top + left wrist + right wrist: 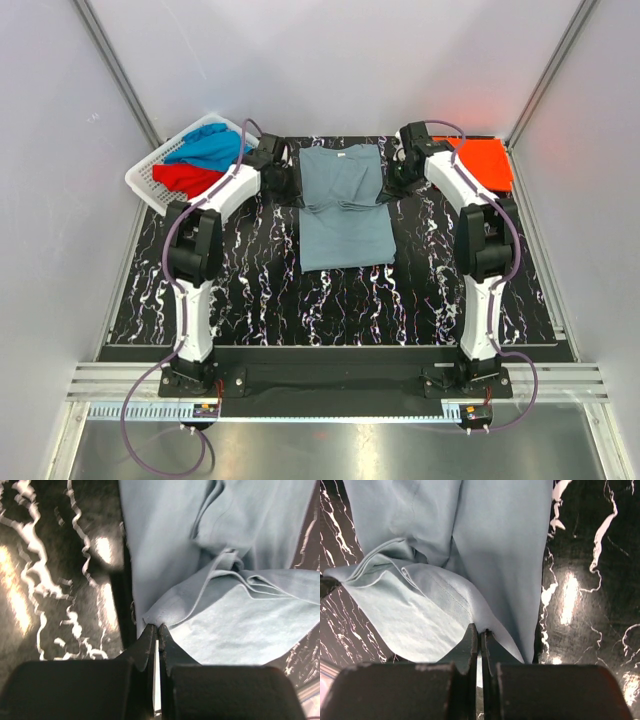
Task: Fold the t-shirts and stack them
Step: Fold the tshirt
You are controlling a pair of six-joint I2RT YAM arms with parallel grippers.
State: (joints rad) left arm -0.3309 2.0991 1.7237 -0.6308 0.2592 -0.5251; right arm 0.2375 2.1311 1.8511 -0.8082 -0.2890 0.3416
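A dull grey-blue t-shirt (pixel 340 205) lies on the black marbled mat, its cloth raised in folds across its middle. My left gripper (pixel 290 180) is at the shirt's left edge and is shut on a fold of the cloth (pixel 240 625), pinched at the fingertips (pixel 155 627). At the right edge my right gripper (pixel 392 180) is likewise shut on the shirt's cloth (pixel 490 540), held between its tips (pixel 481 631). An orange-red t-shirt (pixel 485 162) lies folded flat at the back right. A bright blue t-shirt (pixel 210 150) and a red t-shirt (pixel 185 178) are bunched in the basket.
The white slotted basket (pixel 150 168) stands at the back left corner, just left of my left arm. Grey walls close in both sides and the back. The black marbled mat (pixel 250 290) stretches bare in front of the shirt down to the arm bases.
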